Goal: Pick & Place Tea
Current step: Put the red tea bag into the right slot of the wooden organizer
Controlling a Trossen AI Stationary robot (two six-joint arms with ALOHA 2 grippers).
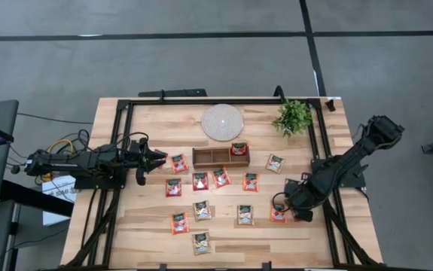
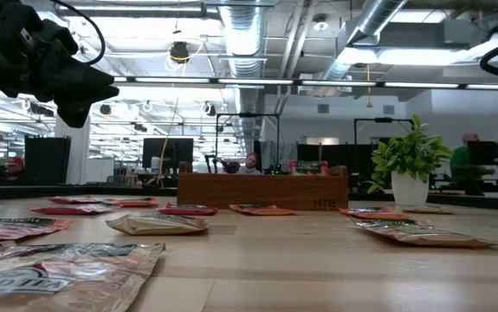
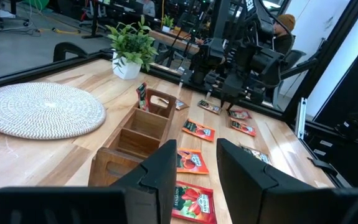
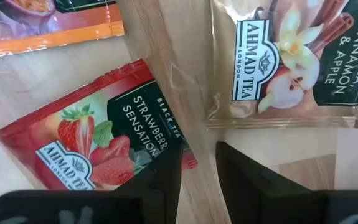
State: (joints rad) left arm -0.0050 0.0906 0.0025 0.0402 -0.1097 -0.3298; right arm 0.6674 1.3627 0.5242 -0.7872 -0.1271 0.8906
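1. Two dark end effectors are over the pale wooden counter (image 1: pixel 148 241). The right end effector (image 4: pixel 197 168) is low near the counter's right edge, its fingers (image 4: pixel 160 180) parted with bare wood in the gap, grasping nothing.
2. Just ahead of those fingers lie a red strawberry tea sachet (image 4: pixel 98 149) and a pale tan vanilla, cinnamon and apple tea sachet (image 4: pixel 291 62), both flat on the counter.
3. The left end effector (image 3: pixel 194 168) hangs above the counter toward its left edge, fingers (image 3: pixel 160 174) apart and empty, pointing toward the brown three-compartment wooden tray (image 3: pixel 135 134).
4. One red sachet (image 3: pixel 142 96) stands in the tray's end compartment nearest the counter's right edge.
5. About thirteen further red and tan sachets (image 1: pixel 201 211) lie scattered flat over the counter's middle and near side, some of them close together.
6. A round white woven mat (image 1: pixel 222 121) lies near the far edge, beside a small green potted plant (image 1: pixel 293 117).
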